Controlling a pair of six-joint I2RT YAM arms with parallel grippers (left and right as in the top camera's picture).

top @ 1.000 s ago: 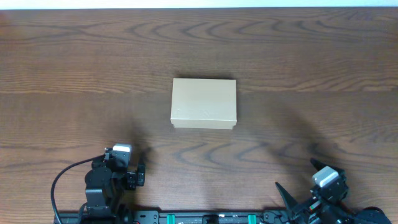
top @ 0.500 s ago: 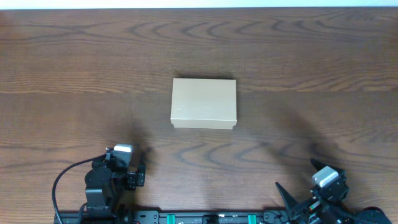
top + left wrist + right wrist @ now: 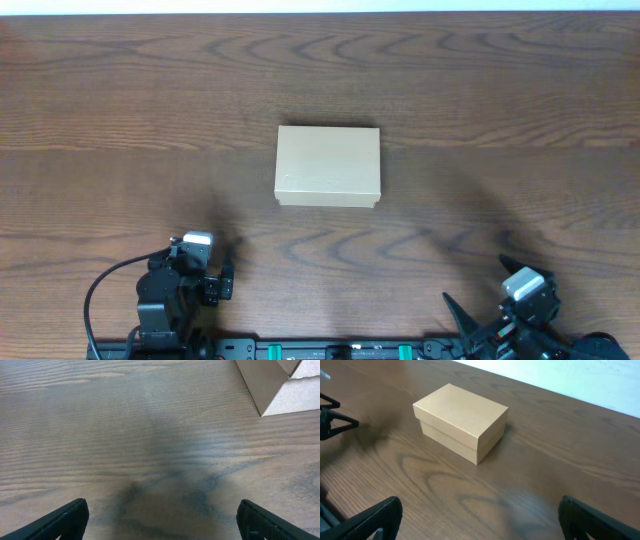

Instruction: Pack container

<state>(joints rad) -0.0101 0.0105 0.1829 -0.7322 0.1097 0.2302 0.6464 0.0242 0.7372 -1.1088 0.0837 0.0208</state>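
The container [image 3: 328, 166] is a plain tan cardboard box with its lid down, at the middle of the wooden table. It also shows in the right wrist view [image 3: 461, 421], and one corner shows at the top right of the left wrist view [image 3: 272, 382]. My left gripper [image 3: 162, 520] is open and empty, low over bare wood, near and left of the box. My right gripper [image 3: 480, 520] is open and empty, near and right of the box. Both arms rest at the near table edge: the left arm [image 3: 185, 285] and the right arm [image 3: 525, 300].
The wooden table [image 3: 120, 120] stretches around the box. A black cable [image 3: 95, 290] loops beside the left arm. A rail [image 3: 330, 350] runs along the near edge. The left arm's fingers [image 3: 332, 417] show at the left of the right wrist view.
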